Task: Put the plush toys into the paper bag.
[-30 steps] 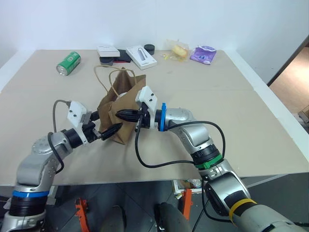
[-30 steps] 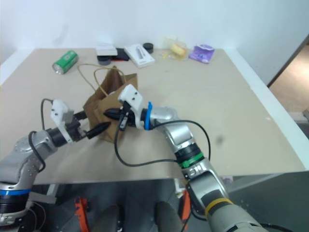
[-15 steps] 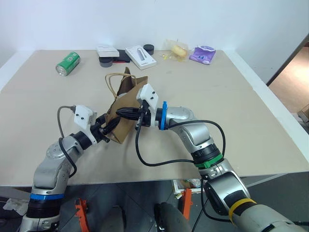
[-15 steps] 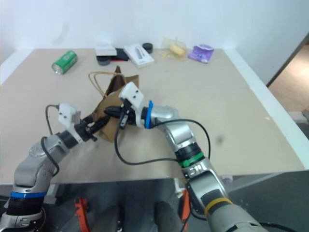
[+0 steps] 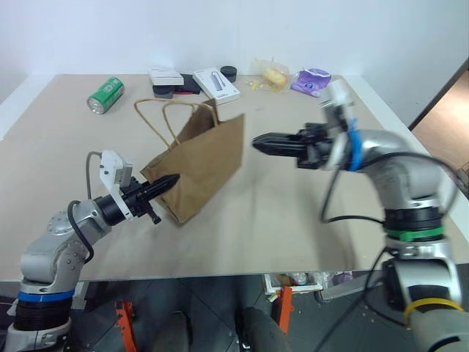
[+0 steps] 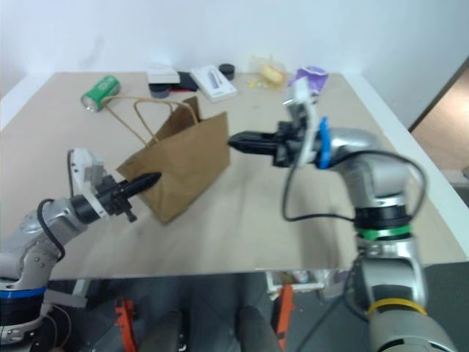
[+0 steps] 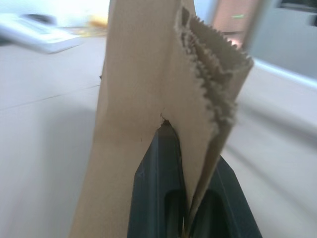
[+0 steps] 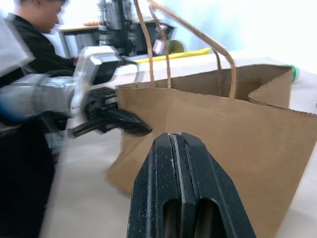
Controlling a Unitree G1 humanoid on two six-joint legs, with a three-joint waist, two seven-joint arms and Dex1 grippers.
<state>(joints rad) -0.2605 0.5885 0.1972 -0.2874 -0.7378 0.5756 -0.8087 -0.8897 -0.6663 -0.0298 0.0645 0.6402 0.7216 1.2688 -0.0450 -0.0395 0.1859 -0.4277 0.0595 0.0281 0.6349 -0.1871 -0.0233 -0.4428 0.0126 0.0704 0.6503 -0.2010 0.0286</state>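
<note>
Left gripper [image 5: 170, 180], at the lower left of the left eye view, is clenched on the near side edge of the paper bag [image 5: 201, 161]; in the left wrist view the serrated rim of the paper bag is pinched between the two black fingers [image 7: 157, 188]. Right gripper [image 5: 258, 141], right of centre in the same view, points toward the paper bag and hangs apart from it, holding nothing; in the right wrist view its fingers [image 8: 159, 188] stand pressed together, the paper bag beyond them. Paper bag: upright at centre left of the surface [image 5: 293, 213], leaning slightly, mouth upward, its twine handles [image 5: 157, 110] rising in loops above the rim. The inside of the paper bag cannot be seen, so the place of the plush toys cannot be told. Along the upper edge of the frame, on the far part of the surface, from left to right: a green can [image 5: 105, 94] on its side, a white box [image 5: 215, 85] beside dark flat items, a small black round object [image 5: 229, 72], a yellow item in clear wrap [image 5: 275, 75], and a purple packet [image 5: 311, 79]. A person in dark clothing [image 8: 25, 34] appears at the upper left of the right wrist view.
</note>
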